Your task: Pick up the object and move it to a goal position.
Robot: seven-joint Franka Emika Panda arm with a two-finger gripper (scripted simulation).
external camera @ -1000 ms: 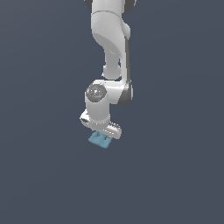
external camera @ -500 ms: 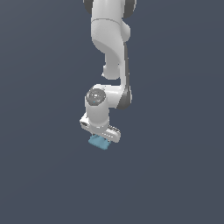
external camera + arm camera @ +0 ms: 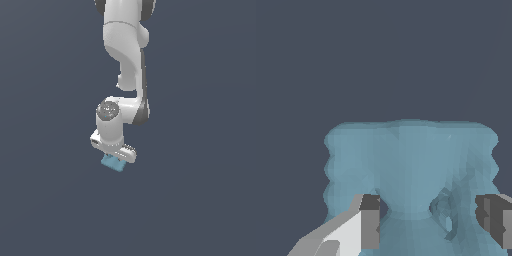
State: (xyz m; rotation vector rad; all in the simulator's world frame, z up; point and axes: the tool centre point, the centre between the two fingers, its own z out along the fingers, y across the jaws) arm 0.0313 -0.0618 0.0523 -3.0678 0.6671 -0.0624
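Note:
The object, a small flat teal-blue block [image 3: 113, 164], lies on the dark floor and shows only partly under the white hand in the exterior view. My gripper [image 3: 118, 156] hangs directly over it, low, pointing down. In the wrist view the block [image 3: 406, 150] fills the middle, with rounded wavy edges and dark dimples. My gripper [image 3: 433, 220] is open: one dark fingertip [image 3: 370, 220] and the other [image 3: 497, 220] stand wide apart over the block. I cannot tell whether the pads touch it.
The floor [image 3: 200, 200] is a plain dark grey-blue surface on all sides. The white arm [image 3: 125, 55] rises from the hand toward the top of the exterior view. No goal marker shows.
The hand has come down closer onto the block and shifted slightly toward the exterior view's left. The block has stayed where it was.

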